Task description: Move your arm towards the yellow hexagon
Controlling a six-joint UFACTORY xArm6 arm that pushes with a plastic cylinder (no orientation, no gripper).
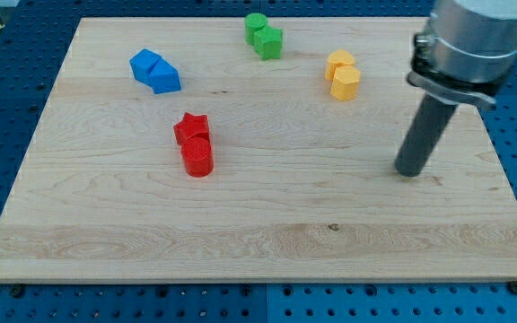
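Two yellow blocks sit touching at the view's upper right: a yellow hexagon (346, 82) in front and a rounder yellow block (338, 62) behind it. My tip (408, 170) rests on the board at the view's right, below and to the right of the yellow hexagon, well apart from it. The dark rod rises from the tip up to the grey arm body at the view's top right corner.
A green pair (264, 37) sits at the top centre. A blue pair (155, 71) sits at the upper left. A red star (190, 128) touches a red cylinder (197, 156) left of centre. The wooden board (258, 242) lies on a blue pegboard table.
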